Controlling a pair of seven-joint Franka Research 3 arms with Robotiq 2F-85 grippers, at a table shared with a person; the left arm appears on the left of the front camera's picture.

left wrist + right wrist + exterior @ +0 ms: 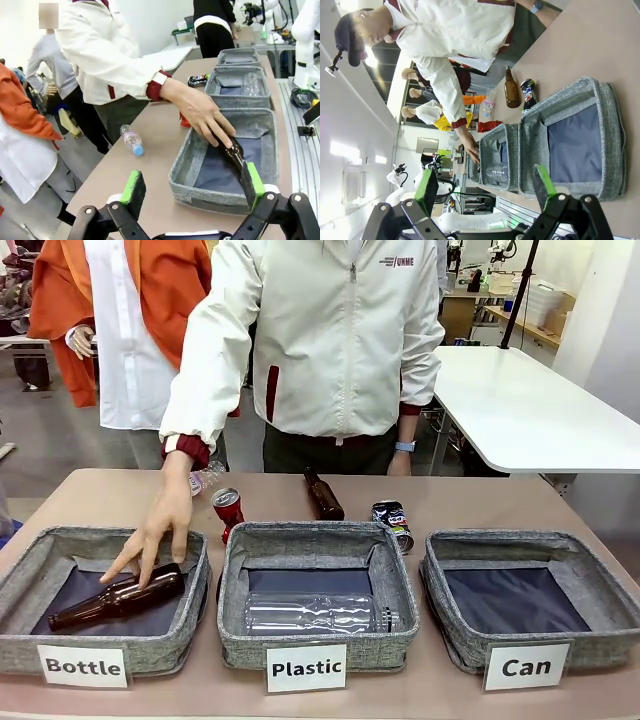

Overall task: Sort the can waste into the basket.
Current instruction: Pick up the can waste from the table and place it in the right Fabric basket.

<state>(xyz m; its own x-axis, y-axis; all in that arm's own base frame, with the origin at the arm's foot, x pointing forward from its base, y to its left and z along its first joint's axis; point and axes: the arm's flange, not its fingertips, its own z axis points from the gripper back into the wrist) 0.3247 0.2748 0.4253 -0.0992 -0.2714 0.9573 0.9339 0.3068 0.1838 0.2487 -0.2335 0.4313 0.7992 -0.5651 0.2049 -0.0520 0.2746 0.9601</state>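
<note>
The red can (228, 510) stands on the table behind the middle basket, and the black can (392, 523) lies just behind that basket's right corner. Empty, the "Can" basket (520, 540) sits at the right. In the left wrist view my left gripper (192, 192) is open short of the "Bottle" basket (182, 165); the red can (184, 121) peeks from behind the person's hand (205, 112), and the black can (198, 79) lies farther off. My right gripper (485, 187) is open off to the side of the "Can" basket (612, 145), with the black can (529, 94) and red can (490, 125) beyond.
The person's hand (160, 530) rests on a brown bottle (120, 598) inside the "Bottle" basket (30, 570). A clear plastic bottle (315, 615) lies in the "Plastic" basket (300, 535). Another brown bottle (323, 495) and a small plastic bottle (205, 478) lie on the table behind.
</note>
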